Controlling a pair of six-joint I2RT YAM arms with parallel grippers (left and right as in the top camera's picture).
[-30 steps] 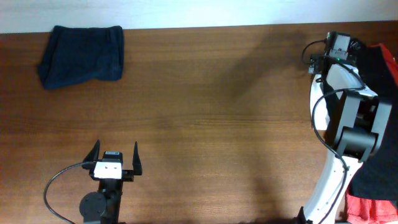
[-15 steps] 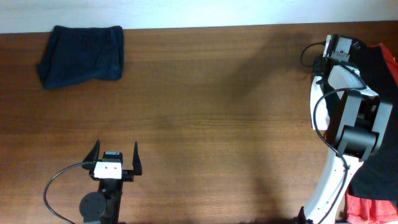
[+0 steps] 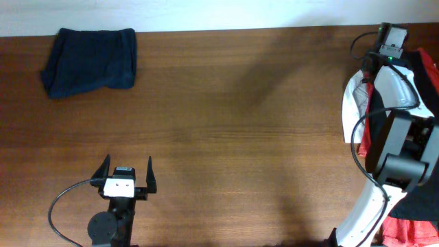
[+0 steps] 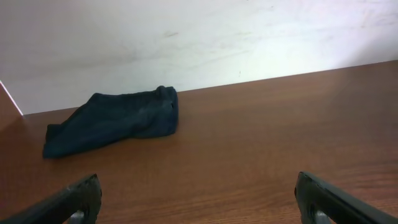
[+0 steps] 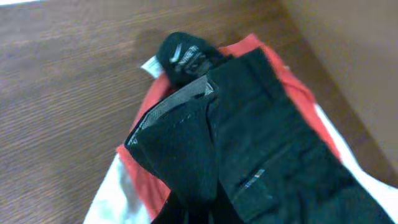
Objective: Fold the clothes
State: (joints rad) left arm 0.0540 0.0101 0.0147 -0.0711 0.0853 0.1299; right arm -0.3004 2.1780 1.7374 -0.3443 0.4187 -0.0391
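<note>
A pile of clothes lies at the table's right edge: a black garment (image 5: 249,137) on top, a red one (image 5: 155,180) and a white one (image 5: 109,199) under it. My right gripper (image 5: 208,213) is shut on a fold of the black garment, and the cloth hides its fingertips. In the overhead view the right arm (image 3: 392,82) reaches over this pile (image 3: 429,89). A folded navy garment (image 3: 89,60) (image 4: 118,121) rests at the far left by the wall. My left gripper (image 3: 128,166) (image 4: 198,186) stands open near the front edge, holding nothing.
A black item with a small white logo (image 5: 183,56) sits at the far end of the pile. More red cloth (image 3: 405,230) shows at the bottom right corner. A white wall (image 4: 199,37) runs along the table's back edge.
The right gripper has closed on the black garment, and its wrist has shifted right and toward the back. White and red cloth now shows left of the arm. The left arm has not moved.
</note>
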